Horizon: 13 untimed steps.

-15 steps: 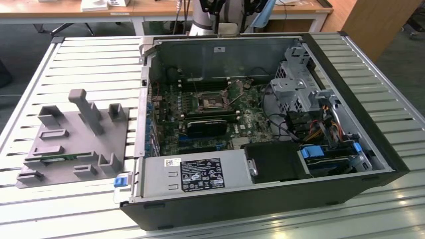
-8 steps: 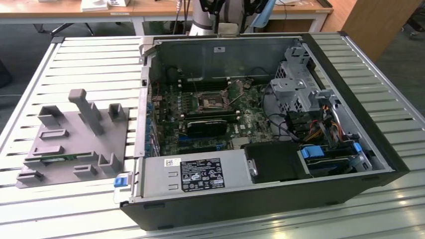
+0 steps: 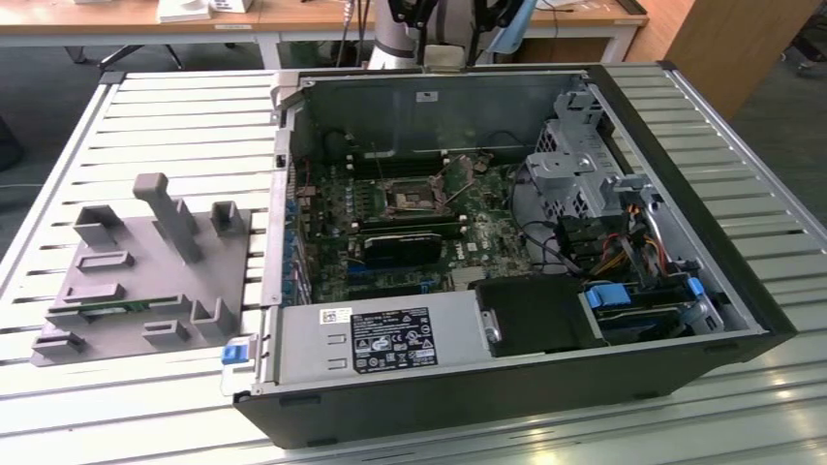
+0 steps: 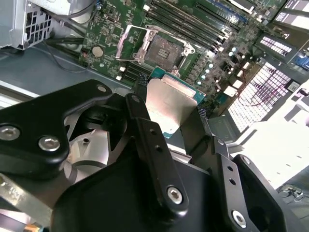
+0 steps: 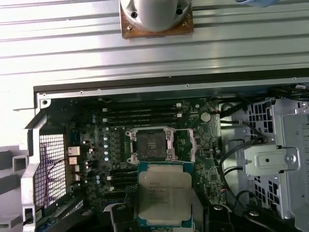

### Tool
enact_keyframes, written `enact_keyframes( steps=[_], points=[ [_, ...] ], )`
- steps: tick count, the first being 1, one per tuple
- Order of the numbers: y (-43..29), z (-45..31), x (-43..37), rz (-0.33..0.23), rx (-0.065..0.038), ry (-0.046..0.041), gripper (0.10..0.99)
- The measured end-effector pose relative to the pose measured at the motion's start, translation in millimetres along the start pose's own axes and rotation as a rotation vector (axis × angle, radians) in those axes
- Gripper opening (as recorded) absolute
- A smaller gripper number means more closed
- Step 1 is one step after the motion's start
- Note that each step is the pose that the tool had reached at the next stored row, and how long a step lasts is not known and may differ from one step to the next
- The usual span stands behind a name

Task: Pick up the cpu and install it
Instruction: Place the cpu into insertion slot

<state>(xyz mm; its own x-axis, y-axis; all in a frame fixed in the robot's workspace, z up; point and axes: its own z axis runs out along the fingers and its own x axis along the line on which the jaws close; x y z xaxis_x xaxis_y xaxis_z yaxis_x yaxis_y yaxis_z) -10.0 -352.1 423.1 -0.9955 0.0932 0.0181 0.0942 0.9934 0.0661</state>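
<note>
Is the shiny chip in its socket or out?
Out. The gripper holds the cpu above the motherboard, apart from the socket, which sits bare.

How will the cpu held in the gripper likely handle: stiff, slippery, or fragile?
The cpu looks like a flat, rigid plate, so it probably won't flex. Its shiny metal top suggests it could slip; the gripper pinches it by the thin edges. It is probably light, but worth treating as fragile near the open socket.

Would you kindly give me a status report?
Claw shut on cpu. Cpu held above board, short of socket. Socket bare, nothing in the way.
</note>
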Motion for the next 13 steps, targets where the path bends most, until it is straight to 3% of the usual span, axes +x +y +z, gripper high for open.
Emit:
enact_keyframes(
  steps=[13],
  points=[
    [0.0,0.6,0.0,0.091,-0.002,-0.0060,0.533]
  ],
)
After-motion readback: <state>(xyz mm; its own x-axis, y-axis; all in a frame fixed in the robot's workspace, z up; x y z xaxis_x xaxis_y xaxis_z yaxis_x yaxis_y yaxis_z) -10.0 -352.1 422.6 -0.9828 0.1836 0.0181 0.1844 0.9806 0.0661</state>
